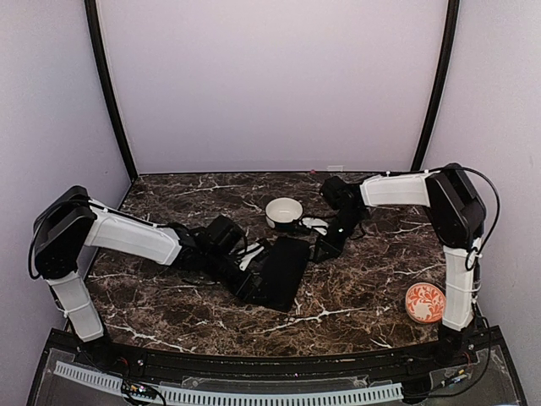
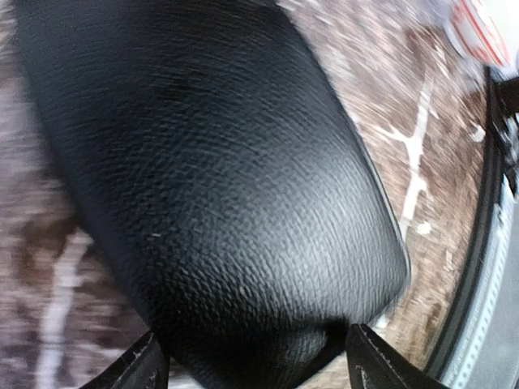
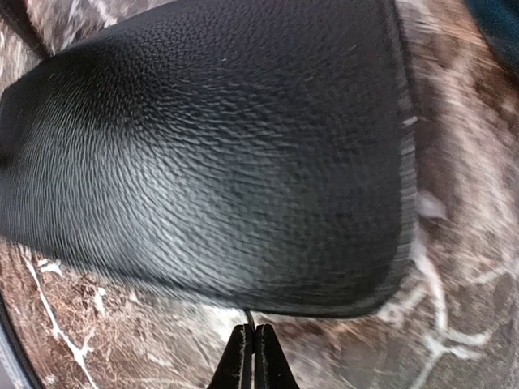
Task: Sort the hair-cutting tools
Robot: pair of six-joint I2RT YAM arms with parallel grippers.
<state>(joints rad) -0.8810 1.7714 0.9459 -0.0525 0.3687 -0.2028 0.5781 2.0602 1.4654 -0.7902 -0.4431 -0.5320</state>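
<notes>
Marble surface [image 1: 363, 283] carried a black textured case [image 1: 283, 266] near its middle. Left tool [image 2: 259, 369] sat at the case's near-left end, jaws wide apart, one finger on either side of that end; whether they pressed it was unclear. Right tool [image 3: 253, 352] met the case's far-right edge, tips together. White bowl [image 1: 284, 211] stood just behind the case. Hair-cutting tools could not be made out for certain.

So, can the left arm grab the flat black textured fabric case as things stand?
Probably yes: the left gripper stands open astride the black case's end, with nothing between them.
</notes>
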